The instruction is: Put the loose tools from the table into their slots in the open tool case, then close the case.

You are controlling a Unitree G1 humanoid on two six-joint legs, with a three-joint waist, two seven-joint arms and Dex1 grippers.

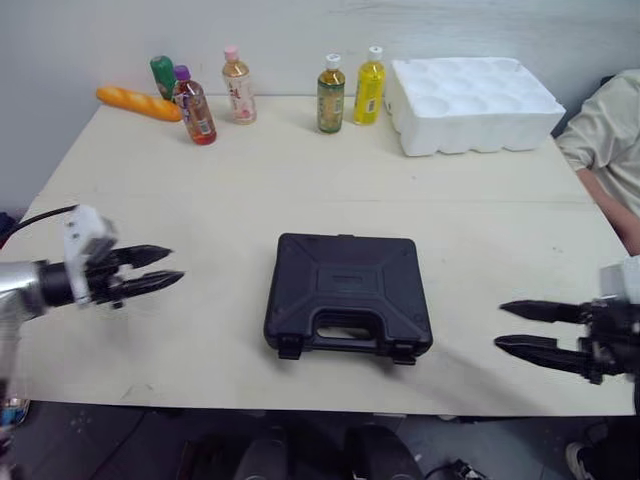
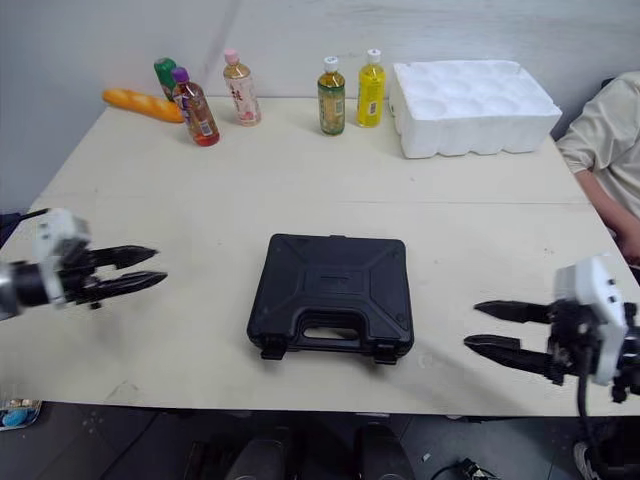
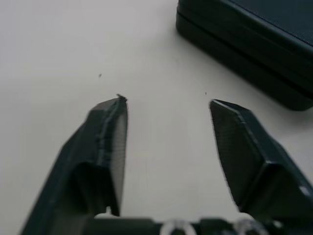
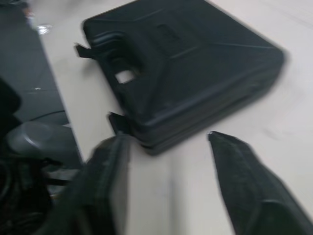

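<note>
**Left pincer [image 1: 176, 263] and right pincer [image 1: 500, 324] open and empty, either side of a shut black plastic tool case [image 1: 348, 290]**

Both pincers hover low over the pale wooden counter [image 1: 200, 180] with fingers spread and nothing between them. The left is well apart from the case on one side, the right well apart on the other. The case lies flat near the middle of the counter, toward its front edge, lid down, with the moulded handle [image 1: 345, 325] facing the robot.

With the lid down and the counter around it bare of tools, the stowing looks done, so closing the case is the step in hand. The two front latches [image 1: 290, 347] jut out from the front edge and look unfastened, though I cannot be sure. If they are, a pincer needs to come in at that edge and press each latch home. The other pincer should steady the case so it does not slide on the smooth top.

Along the counter's far edge stand a row of plastic drink bottles [image 1: 331, 93], with an orange bread-shaped thing [image 1: 138, 103] beside them. A white foam tray with round hollows [image 1: 470, 103] sits at the far right. A person's pale sleeve [image 1: 610, 130] shows at the right side. A plain grey wall [image 1: 300, 25] lies behind.
</note>
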